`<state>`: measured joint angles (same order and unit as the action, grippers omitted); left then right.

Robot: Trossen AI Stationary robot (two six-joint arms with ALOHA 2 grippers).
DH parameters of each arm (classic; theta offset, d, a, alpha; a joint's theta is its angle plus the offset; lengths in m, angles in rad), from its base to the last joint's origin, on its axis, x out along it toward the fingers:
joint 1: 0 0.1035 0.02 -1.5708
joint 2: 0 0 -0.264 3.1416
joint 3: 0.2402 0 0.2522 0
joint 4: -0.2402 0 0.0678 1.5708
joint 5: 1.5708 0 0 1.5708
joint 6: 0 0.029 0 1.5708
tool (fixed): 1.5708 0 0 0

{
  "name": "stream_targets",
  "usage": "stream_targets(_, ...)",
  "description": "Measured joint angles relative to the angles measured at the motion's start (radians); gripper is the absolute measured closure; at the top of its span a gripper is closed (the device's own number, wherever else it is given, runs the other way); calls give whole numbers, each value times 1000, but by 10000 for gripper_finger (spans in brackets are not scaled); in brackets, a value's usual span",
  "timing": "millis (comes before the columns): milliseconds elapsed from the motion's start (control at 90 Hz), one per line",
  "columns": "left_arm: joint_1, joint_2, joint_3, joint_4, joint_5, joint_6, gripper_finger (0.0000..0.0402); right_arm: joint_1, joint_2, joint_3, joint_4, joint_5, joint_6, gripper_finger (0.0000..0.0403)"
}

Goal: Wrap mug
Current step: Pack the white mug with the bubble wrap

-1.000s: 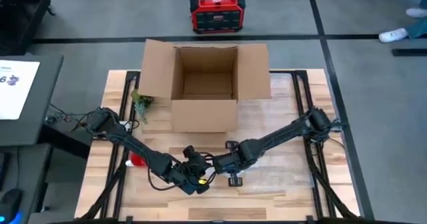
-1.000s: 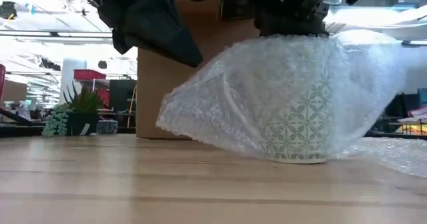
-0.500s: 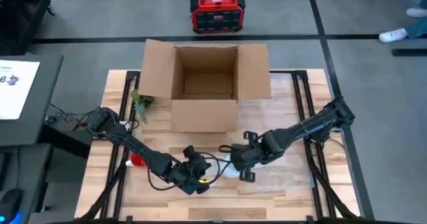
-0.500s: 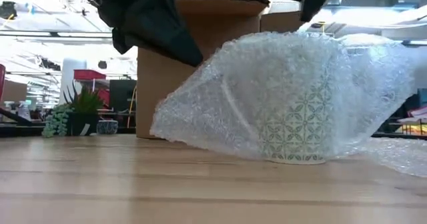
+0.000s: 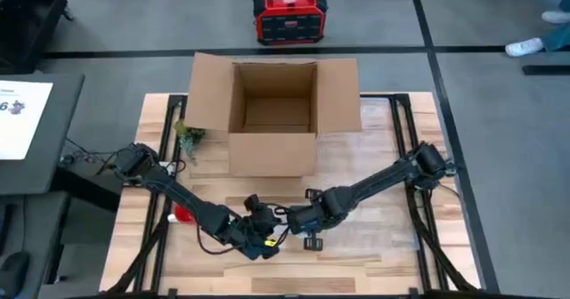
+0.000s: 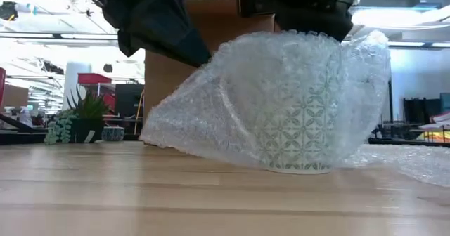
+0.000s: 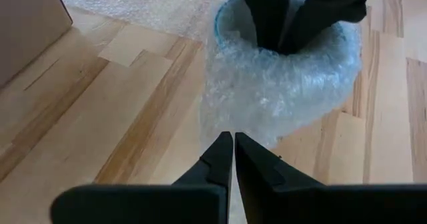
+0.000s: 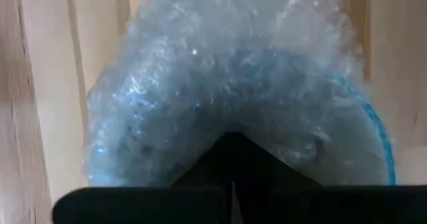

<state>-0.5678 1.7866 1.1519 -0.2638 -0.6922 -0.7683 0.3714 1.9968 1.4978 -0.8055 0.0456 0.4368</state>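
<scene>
- Mug (image 6: 295, 134): we note a white cup with green lattice pattern, upright on the wooden table, near its front edge.
- Bubble wrap (image 6: 211, 116): clear sheet draped over our mug, trailing onto the tabletop.

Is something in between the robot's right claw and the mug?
Yes. Bubble wrap is draped over the patterned mug, so the right gripper, pressing down at the mug's open top, meets plastic rather than ceramic. The left gripper hangs shut beside the mug.
</scene>
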Motion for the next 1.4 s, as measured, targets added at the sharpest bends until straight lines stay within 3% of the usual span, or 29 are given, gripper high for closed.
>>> stream_targets(456,1,0,0,0,0,1,402,41,-294,-6,6,88,3,403)
stream_targets(589,0,0,0,0,11,0,402,88,-351,-3,-93,91,49,403)
stream_targets(689,0,0,0,0,51,-19,402,130,-356,-32,-170,126,59,403)
stream_targets(867,-18,0,0,-14,112,-42,402,159,-371,-146,-134,157,144,403)
stream_targets(1111,-6,0,-34,43,99,-40,402,118,-335,-230,137,166,112,403)
stream_targets(1400,39,28,-59,150,53,4,402,58,-204,-223,183,135,70,403)
